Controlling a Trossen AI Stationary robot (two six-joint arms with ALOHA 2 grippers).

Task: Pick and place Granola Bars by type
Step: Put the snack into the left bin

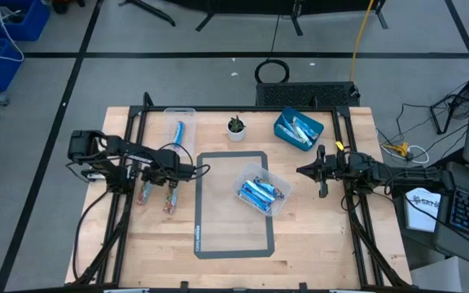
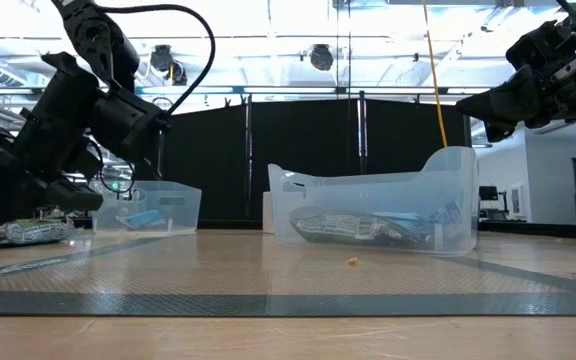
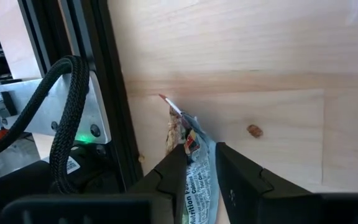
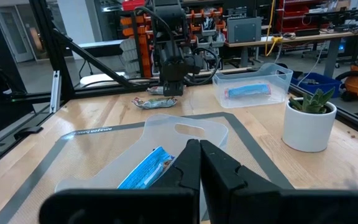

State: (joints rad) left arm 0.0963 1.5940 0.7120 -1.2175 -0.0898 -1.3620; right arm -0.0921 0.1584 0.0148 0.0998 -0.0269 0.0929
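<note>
The left gripper (image 1: 169, 181) is working at the left-centre of the overhead picture, its fingers (image 3: 178, 171) clamping a brownish-pink granola bar (image 3: 194, 177) low over the wooden table (image 1: 316, 236). The bar's long axis is running in line with the fingers, and a second bar (image 1: 146, 192) is lying just beside it. The right gripper (image 1: 322, 172) is waiting clenched and empty at centre right, farther off, near the clear tub of blue bars (image 1: 260, 194).
</note>
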